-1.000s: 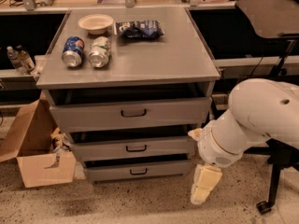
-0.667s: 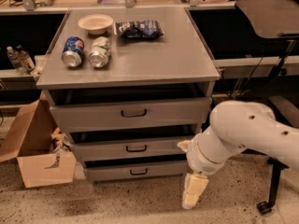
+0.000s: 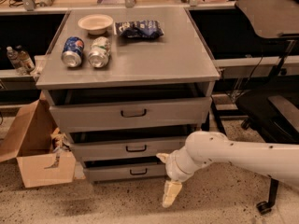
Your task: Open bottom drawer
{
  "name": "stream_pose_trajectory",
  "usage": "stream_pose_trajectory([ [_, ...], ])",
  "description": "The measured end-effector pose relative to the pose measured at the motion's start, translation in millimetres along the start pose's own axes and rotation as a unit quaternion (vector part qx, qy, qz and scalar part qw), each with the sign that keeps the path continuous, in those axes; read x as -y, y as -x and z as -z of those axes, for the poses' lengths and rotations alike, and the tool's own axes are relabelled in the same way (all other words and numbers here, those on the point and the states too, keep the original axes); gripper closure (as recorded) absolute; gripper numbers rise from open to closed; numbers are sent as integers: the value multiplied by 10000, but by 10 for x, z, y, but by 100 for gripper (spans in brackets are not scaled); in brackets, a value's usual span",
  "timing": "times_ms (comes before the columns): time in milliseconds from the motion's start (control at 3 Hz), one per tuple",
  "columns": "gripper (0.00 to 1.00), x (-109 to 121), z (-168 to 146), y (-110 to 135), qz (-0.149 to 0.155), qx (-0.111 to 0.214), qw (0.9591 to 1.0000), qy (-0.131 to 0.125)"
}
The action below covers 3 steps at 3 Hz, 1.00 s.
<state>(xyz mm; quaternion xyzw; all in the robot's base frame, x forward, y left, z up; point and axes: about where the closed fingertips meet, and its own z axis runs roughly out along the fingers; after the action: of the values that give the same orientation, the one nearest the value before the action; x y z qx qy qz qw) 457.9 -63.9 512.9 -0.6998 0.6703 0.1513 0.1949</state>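
Down by the floor, my gripper (image 3: 171,193): it hangs pointing at the ground, just off the right front corner of the cabinet (image 3: 140,66), and touches nothing that I can see.
State of the gripper: it is open; nothing is visibly held.
Target, the bottom drawer (image 3: 110,173): at 10 o'clock from the gripper, the lowest and thinnest of three grey fronts, near but apart.
Pull point, the handle (image 3: 138,171): small and black, in the centre of that front, also at 10 o'clock, not touched.
Above, the middle drawer (image 3: 103,150) and the top drawer (image 3: 93,115): stacked at 11 o'clock.
Farther out: two cans (image 3: 86,52), a bowl (image 3: 96,23) and a snack bag (image 3: 139,29) on the cabinet, at about 11 o'clock; a cardboard box (image 3: 32,148) at 9 o'clock.
Done so far: as I judge, only the approach; the bottom drawer looks not pulled out.
Left to do: reach the handle, take it, draw it toward 6 o'clock.
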Motion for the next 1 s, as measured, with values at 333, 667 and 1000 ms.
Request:
stream_pose_trajectory([
  [333, 0, 336, -670, -146, -111, 357, 9993, -81],
  [667, 0, 178, -988, -237, -310, 491, 9982, 168],
  [1000, 0, 173, -992, -238, -312, 490, 9982, 173],
])
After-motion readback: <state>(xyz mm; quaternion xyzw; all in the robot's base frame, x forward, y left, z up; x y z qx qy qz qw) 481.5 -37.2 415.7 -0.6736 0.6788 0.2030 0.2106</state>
